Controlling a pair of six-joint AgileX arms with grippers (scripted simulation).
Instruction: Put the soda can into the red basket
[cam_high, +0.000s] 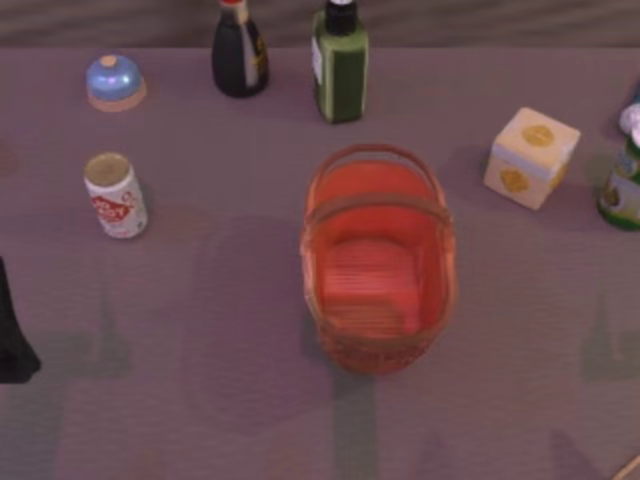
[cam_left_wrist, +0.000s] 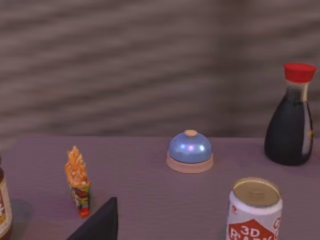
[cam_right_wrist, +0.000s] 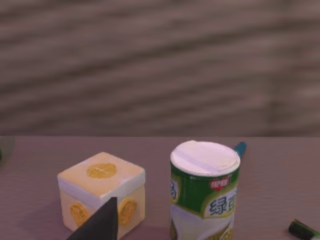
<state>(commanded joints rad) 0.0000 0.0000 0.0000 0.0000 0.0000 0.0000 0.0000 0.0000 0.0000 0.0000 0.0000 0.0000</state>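
At table's left: soda can (cam_left_wrist: 254, 210) upright, label reads "3D".

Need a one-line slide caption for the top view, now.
Soda can stands upright at table's left, apart from the empty red basket at centre; neither claw touches it.

the top view looks straight down on the purple tabletop (cam_high: 250, 300); both wrist views sit low, facing the back wall. top and left wrist share the white-and-red soda can (cam_high: 115, 195) (cam_left_wrist: 255, 210).

Mauve table (cam_high: 250, 300), grey horizontally banded wall (cam_left_wrist: 150, 65) behind
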